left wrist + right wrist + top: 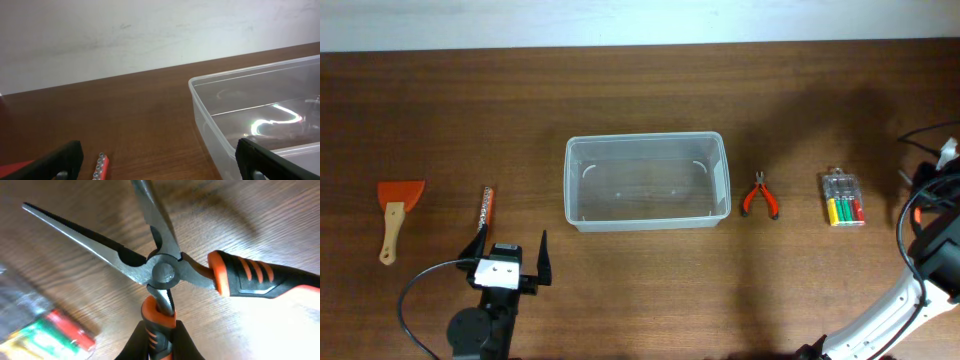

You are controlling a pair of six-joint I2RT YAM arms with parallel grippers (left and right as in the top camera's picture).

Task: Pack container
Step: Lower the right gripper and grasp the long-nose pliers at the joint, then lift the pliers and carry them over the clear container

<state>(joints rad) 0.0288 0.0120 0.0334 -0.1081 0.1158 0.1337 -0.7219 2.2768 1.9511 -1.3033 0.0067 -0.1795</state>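
Container (647,185) sits in the middle of the desk (650,300), nothing in it, long side running left-right. Left claw (512,246) hovers near-left of it, fingers wide apart, holding nothing. A slim orange tool (487,207) lies just far-left of that claw, and the scraper (398,205) is further left. In the right wrist view the right claw (160,339) looks pinched onto one handle of the pliers (162,272), nose blades splayed wide. Overhead, though, shows pliers lying flat just right of the container, with the right arm (920,285) well apart at the desk's right edge, so those are a separate, smaller pair. Bit case (843,198) lies further right.

Step, as I judge it: first item in. A one-handle grip lets the pliers swing — carry them level, cross the right rim with the loose handle and nose above it, and release low over the bare floor. Room: open desk on both sides of the container, and the rim is the only edge to catch. Keep the left claw back from the near wall.
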